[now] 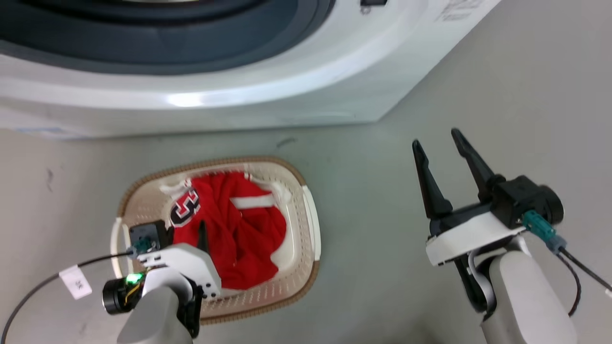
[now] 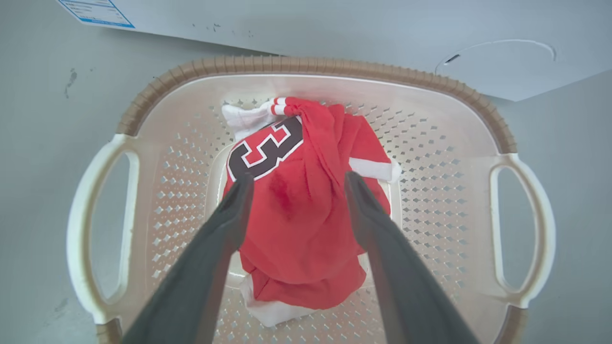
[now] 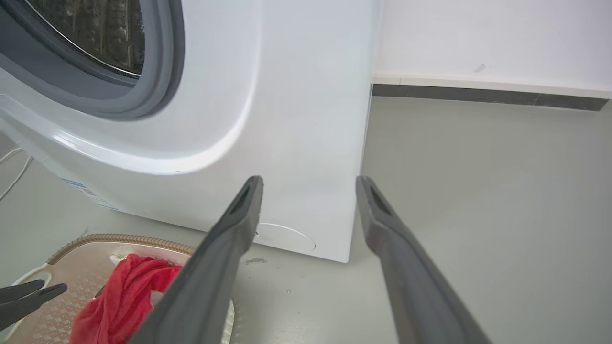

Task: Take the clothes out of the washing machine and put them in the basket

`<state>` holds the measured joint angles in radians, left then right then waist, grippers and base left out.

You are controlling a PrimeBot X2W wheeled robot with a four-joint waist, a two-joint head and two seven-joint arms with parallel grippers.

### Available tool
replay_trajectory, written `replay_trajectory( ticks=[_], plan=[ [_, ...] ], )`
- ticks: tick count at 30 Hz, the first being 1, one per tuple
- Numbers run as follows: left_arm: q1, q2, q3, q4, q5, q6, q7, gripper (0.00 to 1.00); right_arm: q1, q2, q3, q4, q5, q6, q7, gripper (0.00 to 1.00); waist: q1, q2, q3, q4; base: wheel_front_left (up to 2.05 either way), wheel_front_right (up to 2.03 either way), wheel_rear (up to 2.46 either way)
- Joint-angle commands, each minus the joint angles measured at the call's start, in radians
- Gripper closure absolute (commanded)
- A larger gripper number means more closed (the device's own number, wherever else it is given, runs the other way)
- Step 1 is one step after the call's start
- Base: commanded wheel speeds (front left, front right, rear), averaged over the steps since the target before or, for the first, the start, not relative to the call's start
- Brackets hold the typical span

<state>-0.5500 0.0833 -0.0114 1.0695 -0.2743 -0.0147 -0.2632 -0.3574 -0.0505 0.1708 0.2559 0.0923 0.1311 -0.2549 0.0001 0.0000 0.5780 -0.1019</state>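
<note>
The red jersey (image 2: 306,215) with white trim and a dark number lies crumpled inside the cream basket (image 2: 430,191) on the floor. My left gripper (image 2: 299,177) hangs just above it, pointing down, open, with its fingers spread over the cloth and holding nothing. In the head view the clothes (image 1: 239,229) fill the basket (image 1: 306,191) at lower left, and the left gripper (image 1: 202,235) sits over the basket's near side. My right gripper (image 1: 436,138) is open and empty above bare floor to the right. The washing machine (image 1: 287,91) stands behind the basket, its grey-rimmed porthole (image 3: 158,91) open.
The grey floor (image 1: 373,200) stretches between the basket and my right arm. The washer's right corner (image 3: 358,215) stands just beyond my right gripper (image 3: 310,179). A wall with a dark skirting strip (image 3: 478,93) runs behind. A cable with a white tag (image 1: 75,282) trails off my left wrist.
</note>
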Motion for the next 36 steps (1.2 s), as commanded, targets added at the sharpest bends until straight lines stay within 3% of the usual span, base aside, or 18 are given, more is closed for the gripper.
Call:
replay_trajectory(
  ticks=[1, 16, 28, 36],
  plan=[
    [0.044, -0.008, 0.011, -0.038, 0.010, -0.005, -0.002, 0.00, 0.030, 0.001, -0.008, 0.012, 0.001, -0.001, -0.006, 0.00, -0.0001, 0.0000, -0.116, 0.014, 0.00, 0.00, 0.00],
    [0.225, -0.031, 0.040, -0.374, 0.083, 0.002, -0.002, 0.00, 0.150, 0.001, -0.060, 0.001, -0.014, -0.001, 0.006, 0.00, -0.0001, 0.0000, -0.356, 0.036, 0.00, 0.00, 0.00],
    [0.311, -0.033, 0.014, -0.726, 0.180, 0.023, -0.002, 0.00, 0.218, 0.001, -0.112, -0.070, -0.054, -0.001, 0.025, 0.00, -0.0001, 0.0000, -0.456, 0.046, 0.00, 0.00, 0.00],
    [0.376, -0.029, -0.008, -0.847, 0.226, 0.020, -0.002, 0.00, 0.275, 0.001, -0.127, -0.114, -0.075, -0.001, 0.051, 0.00, -0.0001, 0.0000, -0.508, 0.051, 0.00, 0.00, 0.00]
  ],
)
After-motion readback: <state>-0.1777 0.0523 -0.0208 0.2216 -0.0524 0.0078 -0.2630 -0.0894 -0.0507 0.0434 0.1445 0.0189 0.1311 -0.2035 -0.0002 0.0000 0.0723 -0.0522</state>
